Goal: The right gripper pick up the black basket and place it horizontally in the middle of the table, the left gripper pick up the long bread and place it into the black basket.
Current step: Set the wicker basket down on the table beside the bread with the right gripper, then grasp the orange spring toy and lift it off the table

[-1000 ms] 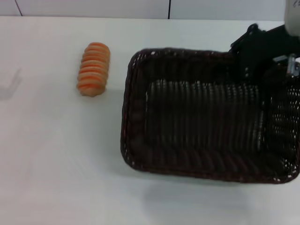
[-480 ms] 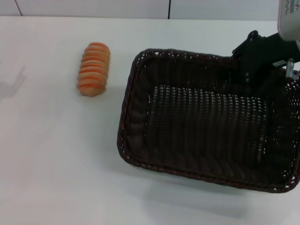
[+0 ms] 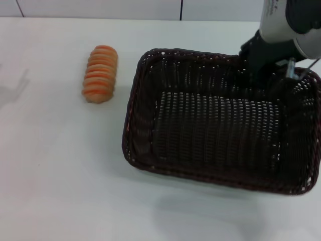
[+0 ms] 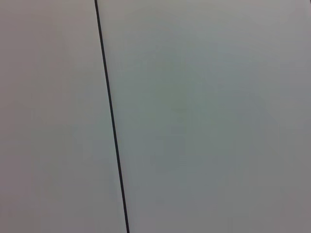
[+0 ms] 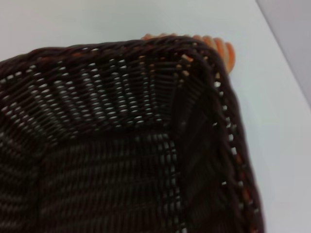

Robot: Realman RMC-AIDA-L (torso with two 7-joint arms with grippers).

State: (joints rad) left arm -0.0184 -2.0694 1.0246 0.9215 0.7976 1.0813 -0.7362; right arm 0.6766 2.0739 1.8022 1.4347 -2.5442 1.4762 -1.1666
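The black basket lies flat on the white table, right of centre, its long side running left to right. My right gripper is at the basket's far right rim, its black claw opening at the wicker edge. The right wrist view looks down into the basket, with the long bread's end showing beyond a corner. The long bread lies on the table left of the basket, apart from it. My left gripper is out of view; its wrist view shows only a plain pale surface.
The table's far edge meets a pale wall with dark seams. A dark seam line crosses the left wrist view. A faint shadow lies at the table's far left.
The basket has shifted left and turned slightly with my right gripper on its rim; its right end has come into view. The bread has not moved.
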